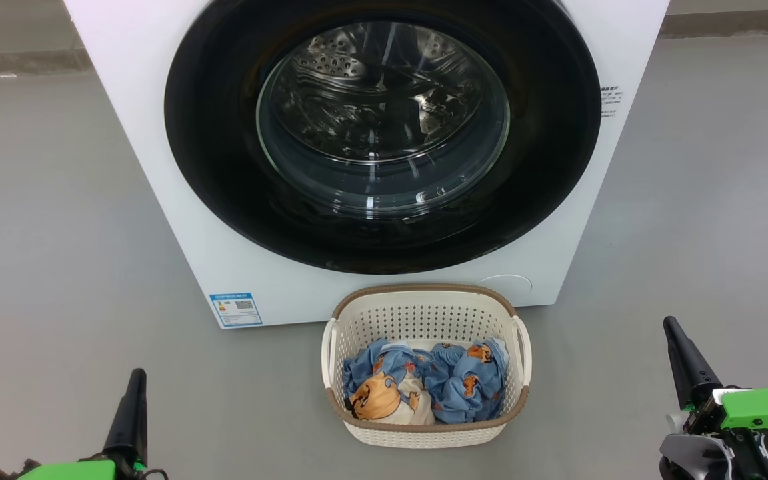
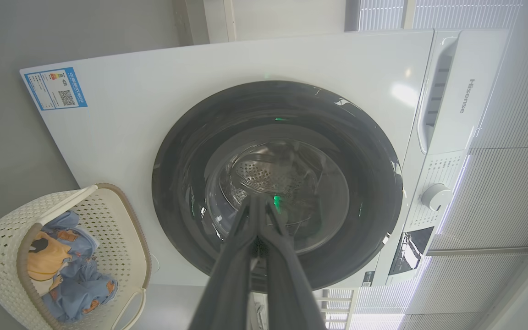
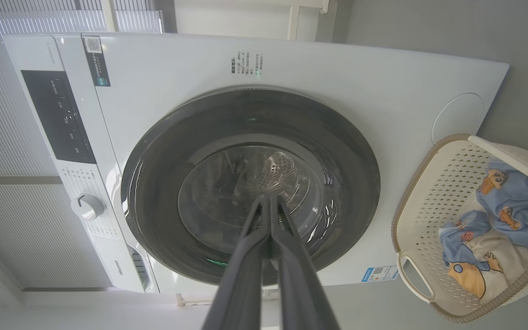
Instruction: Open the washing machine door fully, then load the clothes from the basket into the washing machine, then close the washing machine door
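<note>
Down at the lower corners of the head view: left hand (image 1: 135, 383) and right hand (image 1: 672, 328), each with fingers pressed together, clamped on nothing, well short of everything else. Between them on the floor (image 1: 57, 233): basket (image 1: 424, 291), clothes (image 1: 451, 383) bunched in its bottom, set just in front of the machine (image 1: 277, 293). Beyond, door (image 1: 544, 167) shut flush against the white front, none of the task done yet.

For the opening step, probably best to:
- part the fingers of one hand before reaching, since closed tips cannot hook an edge;
- go for the outer rim of the black ring rather than the slick glass bowl;
- pull along the arc of the hinge, not straight back;
- mind the basket below, close enough perhaps to catch a low elbow;
- carry the swing right to its stop, so that loading has a wide mouth.

Hard to make out:
- no handle or latch recess plain on the ring in any view, so hinge side cannot be told;
- top of the machine cut off in the head view;
- drum (image 1: 384, 87) seen through glare and reflections, contents uncertain;
- number of garments impossible to count in the tangle.
</note>
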You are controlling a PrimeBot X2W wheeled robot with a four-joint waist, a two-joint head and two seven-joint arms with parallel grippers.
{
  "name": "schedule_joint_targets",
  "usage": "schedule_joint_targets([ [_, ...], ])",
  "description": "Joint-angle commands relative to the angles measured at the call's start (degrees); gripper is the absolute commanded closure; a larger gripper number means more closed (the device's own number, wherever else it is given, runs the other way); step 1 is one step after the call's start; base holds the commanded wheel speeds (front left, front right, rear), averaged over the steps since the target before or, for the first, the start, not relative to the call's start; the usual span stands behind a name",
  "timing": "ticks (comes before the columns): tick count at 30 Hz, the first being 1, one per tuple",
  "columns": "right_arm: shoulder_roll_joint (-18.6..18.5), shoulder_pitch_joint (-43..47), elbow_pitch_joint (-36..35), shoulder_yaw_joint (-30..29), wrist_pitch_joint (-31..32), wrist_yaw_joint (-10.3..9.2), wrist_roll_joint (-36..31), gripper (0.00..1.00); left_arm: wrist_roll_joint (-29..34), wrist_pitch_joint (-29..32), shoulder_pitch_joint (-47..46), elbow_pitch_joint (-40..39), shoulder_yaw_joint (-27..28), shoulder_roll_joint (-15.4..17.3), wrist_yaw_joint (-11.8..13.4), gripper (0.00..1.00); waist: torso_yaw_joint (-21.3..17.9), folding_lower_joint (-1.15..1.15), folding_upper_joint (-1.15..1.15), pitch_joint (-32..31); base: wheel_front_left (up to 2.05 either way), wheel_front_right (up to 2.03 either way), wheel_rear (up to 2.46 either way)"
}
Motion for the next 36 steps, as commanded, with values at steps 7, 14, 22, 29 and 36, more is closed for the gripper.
schedule_joint_targets([
  [7, -1.0, -2.1, -1.7, 1.3, -0.2, 0.26, 0.8, 1.0, 0.8, 0.4, -2.4, -1.7, 2.1, 0.5, -0.2, 1.0, 0.0, 0.0, 0.0, 0.0, 0.0, 0.0, 0.0],
  [14, -1.1, -2.1, -1.7, 1.4, -0.3, 0.26, 0.8, 1.0, 0.9, 0.5, -2.4, -1.7, 2.1, 0.4, -0.2, 1.0, 0.0, 0.0, 0.0, 0.0, 0.0, 0.0, 0.0],
  [22, -1.1, -2.1, -1.7, 1.4, -0.3, 0.26, 0.9, 1.0, 1.0, 0.5, -2.4, -1.7, 2.2, 0.4, -0.2, 1.0, 0.0, 0.0, 0.0, 0.0, 0.0, 0.0, 0.0],
  [29, -1.2, -2.1, -1.8, 1.5, -0.4, 0.26, 0.9, 1.0, 1.1, 0.6, -2.4, -1.7, 2.3, 0.3, -0.2, 1.0, 0.0, 0.0, 0.0, 0.0, 0.0, 0.0, 0.0],
  [36, -1.2, -2.1, -1.8, 1.5, -0.4, 0.26, 1.0, 1.0, 1.1, 0.7, -2.4, -1.7, 2.4, 0.3, -0.2, 1.0, 0.0, 0.0, 0.0, 0.0, 0.0, 0.0, 0.0],
])
